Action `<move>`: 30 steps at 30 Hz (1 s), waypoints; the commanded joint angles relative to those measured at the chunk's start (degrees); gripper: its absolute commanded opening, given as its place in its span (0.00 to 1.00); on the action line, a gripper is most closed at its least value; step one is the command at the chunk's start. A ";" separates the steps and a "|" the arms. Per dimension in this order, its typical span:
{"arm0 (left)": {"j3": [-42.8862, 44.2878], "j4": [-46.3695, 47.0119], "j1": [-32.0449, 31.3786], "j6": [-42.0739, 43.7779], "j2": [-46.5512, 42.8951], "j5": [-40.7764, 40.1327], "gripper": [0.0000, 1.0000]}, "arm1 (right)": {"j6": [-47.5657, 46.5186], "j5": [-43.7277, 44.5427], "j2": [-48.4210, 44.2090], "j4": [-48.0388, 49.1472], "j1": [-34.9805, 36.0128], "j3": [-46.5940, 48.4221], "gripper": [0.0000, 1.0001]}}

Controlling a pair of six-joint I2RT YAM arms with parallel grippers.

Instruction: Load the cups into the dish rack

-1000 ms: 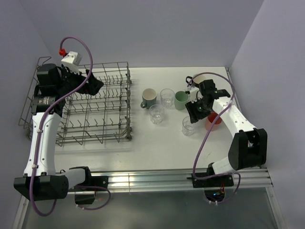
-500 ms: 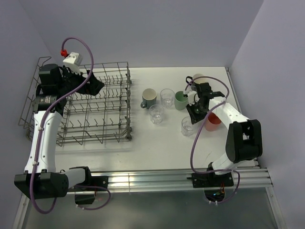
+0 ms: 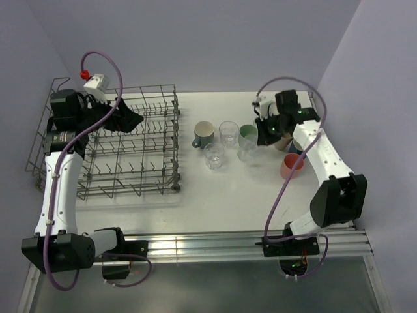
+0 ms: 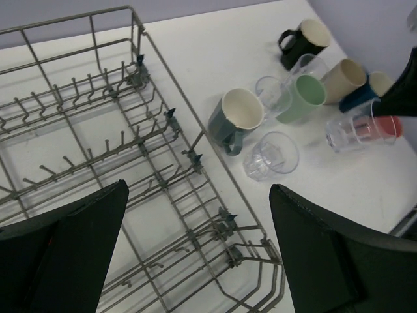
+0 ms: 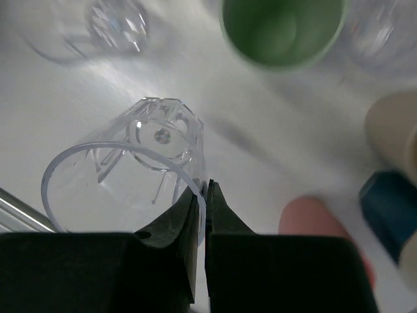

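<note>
My right gripper (image 5: 204, 193) is shut on the rim of a clear glass cup (image 5: 127, 173), one finger inside and one outside. The cup hangs tilted above the table, just in front of the green mug (image 3: 247, 134). On the table stand a grey-blue mug (image 3: 204, 134), three more clear glasses (image 3: 229, 132) (image 3: 214, 155), a coral cup (image 3: 291, 165), a beige cup (image 4: 345, 77), a blue cup (image 4: 360, 99) and a black mug (image 4: 303, 40). The grey wire dish rack (image 3: 130, 147) on the left holds no cups. My left gripper (image 3: 133, 119) hovers open over it.
The rack's tall right side (image 4: 195, 156) stands between the cups and the rows of tines. Pale lavender walls close the table at the back and right. A purple cable (image 3: 273, 189) loops beside the right arm.
My right gripper has shut on the clear glass's rim, lifted it off the table and carried it back toward the green mug. The left arm has barely moved.
</note>
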 commanded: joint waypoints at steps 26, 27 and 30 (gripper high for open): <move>-20.16 73.11 -3.76 -64.63 -10.87 26.23 0.99 | 62.11 -32.71 -11.69 59.71 16.16 8.74 0.00; -20.61 75.21 -3.85 -65.59 -11.31 25.27 0.99 | 64.33 -33.07 -10.90 62.51 16.68 8.47 0.00; -21.93 83.74 -4.03 -72.26 -11.06 25.43 0.99 | 71.46 -33.95 -10.02 68.49 18.44 6.72 0.00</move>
